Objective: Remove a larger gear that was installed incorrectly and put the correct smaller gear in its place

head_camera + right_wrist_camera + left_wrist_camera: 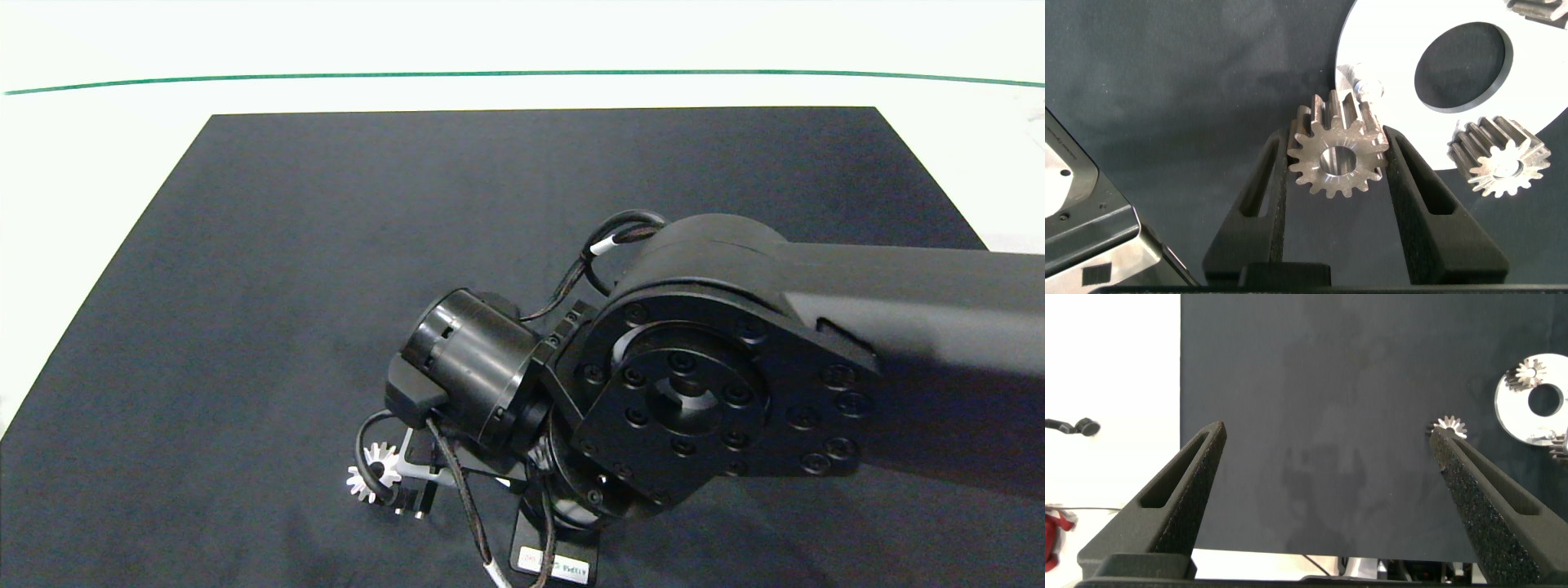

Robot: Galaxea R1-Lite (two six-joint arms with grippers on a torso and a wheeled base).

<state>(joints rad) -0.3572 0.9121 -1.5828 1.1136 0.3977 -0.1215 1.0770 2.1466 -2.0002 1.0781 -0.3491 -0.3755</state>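
My right gripper (1337, 140) is shut on a smaller gear (1337, 159) with short blunt teeth and a round centre hole. It holds the gear level, just beside a short silver peg (1360, 83) on the round silver plate (1388, 41). Another blunt-toothed gear (1499, 157) sits on the plate's rim. The larger gear (374, 474), star-like with pointed teeth, lies on the black mat (326, 245) next to the right wrist; it also shows in the left wrist view as the larger gear (1451, 425). My left gripper (1328, 431) hangs open over bare mat, holding nothing.
The right arm (702, 392) covers the plate in the head view. A dark metal block (1086, 237) stands close beside the right fingers. From the left wrist, the silver plate (1511, 404) carries a gear (1529, 373) near the mat's edge.
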